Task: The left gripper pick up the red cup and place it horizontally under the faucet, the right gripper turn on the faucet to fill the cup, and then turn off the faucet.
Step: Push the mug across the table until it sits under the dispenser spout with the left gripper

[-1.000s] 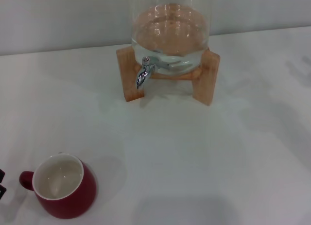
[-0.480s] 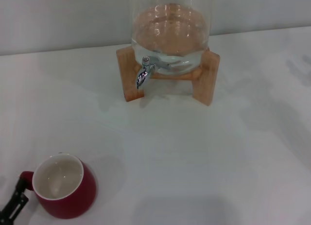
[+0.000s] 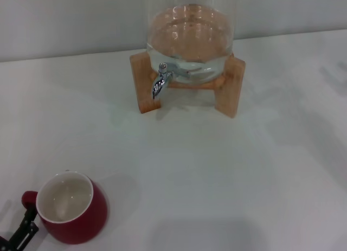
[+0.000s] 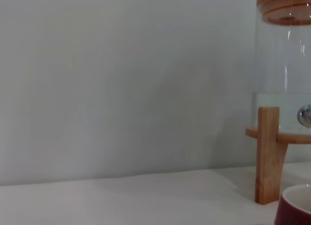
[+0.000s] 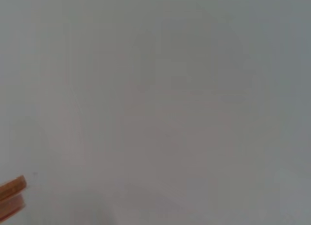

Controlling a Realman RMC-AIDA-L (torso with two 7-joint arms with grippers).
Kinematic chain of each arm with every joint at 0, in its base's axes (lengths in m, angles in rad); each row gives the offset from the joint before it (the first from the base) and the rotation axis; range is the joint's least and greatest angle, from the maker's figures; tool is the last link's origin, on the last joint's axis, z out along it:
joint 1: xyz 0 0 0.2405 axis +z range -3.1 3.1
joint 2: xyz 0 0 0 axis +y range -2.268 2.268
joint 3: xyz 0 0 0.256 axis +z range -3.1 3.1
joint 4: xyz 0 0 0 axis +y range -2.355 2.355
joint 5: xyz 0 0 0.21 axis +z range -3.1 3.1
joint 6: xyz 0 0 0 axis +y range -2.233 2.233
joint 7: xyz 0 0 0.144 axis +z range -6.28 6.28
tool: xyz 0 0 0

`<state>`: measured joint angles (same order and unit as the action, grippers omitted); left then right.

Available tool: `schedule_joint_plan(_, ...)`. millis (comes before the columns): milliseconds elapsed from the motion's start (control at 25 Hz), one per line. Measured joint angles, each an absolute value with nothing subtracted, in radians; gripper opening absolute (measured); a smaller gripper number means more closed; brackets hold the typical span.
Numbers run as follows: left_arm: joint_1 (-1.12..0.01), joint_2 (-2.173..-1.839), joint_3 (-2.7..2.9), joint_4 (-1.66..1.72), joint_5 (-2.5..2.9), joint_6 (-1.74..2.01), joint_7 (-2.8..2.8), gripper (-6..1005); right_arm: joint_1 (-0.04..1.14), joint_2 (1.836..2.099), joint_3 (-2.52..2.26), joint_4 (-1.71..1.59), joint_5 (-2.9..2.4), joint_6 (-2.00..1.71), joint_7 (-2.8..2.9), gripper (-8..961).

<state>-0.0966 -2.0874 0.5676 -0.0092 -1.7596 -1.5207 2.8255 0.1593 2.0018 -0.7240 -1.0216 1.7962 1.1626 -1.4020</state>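
Observation:
The red cup (image 3: 73,216) stands upright on the white table at the near left, cream inside showing and its small handle (image 3: 29,198) pointing left. A black part of my left gripper (image 3: 23,232) reaches in from the bottom left corner, right beside the handle and the cup's left wall. In the left wrist view the cup's rim (image 4: 297,205) shows at the edge. The chrome faucet (image 3: 160,81) points down from the glass jar (image 3: 190,34) on its wooden stand (image 3: 143,88), far from the cup. My right gripper is out of view.
The jar holds water and has a wooden lid (image 4: 286,6). One leg of the stand (image 4: 267,154) rises just past the cup in the left wrist view. A pale wall runs behind the table. White tabletop (image 3: 217,180) lies between cup and stand.
My left gripper has come in from the left edge and now sits against the cup's handle side. Cup, jar and faucet have not moved.

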Motion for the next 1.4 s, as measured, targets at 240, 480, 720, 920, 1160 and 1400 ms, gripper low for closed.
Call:
schedule_joint_plan(240, -0.093, -2.088, 0.568, -0.009, -1.759, -1.511, 2.826, 875, 0.161, 2.002, -0.724, -1.022, 1.796, 1.162, -1.402, 661)
schedule_joint_plan(480, -0.093, -2.087, 0.564, -0.013, -1.763, -1.507, 2.825, 874, 0.161, 2.002, -0.724, -1.022, 1.796, 1.163, -1.402, 661)
schedule_joint_plan(720, -0.093, -2.087, 0.561, -0.015, -1.767, -1.485, 2.818, 874, 0.161, 2.002, -0.724, -1.022, 1.796, 1.166, -1.400, 661)
schedule_joint_plan(920, -0.092, -2.086, 0.559, -0.015, -1.768, -1.478, 2.815, 874, 0.160, 2.002, -0.724, -1.022, 1.796, 1.168, -1.399, 661)
schedule_joint_plan(1160, -0.099, -2.084, 0.560, -0.015, -1.769, -1.471, 2.815, 874, 0.157, 2.002, -0.724, -1.022, 1.796, 1.170, -1.399, 661)
schedule_joint_plan(1400, -0.117, -2.083, 0.560, -0.008, -1.769, -1.462, 2.815, 875, 0.153, 2.003, -0.724, -1.022, 1.796, 1.170, -1.400, 661)
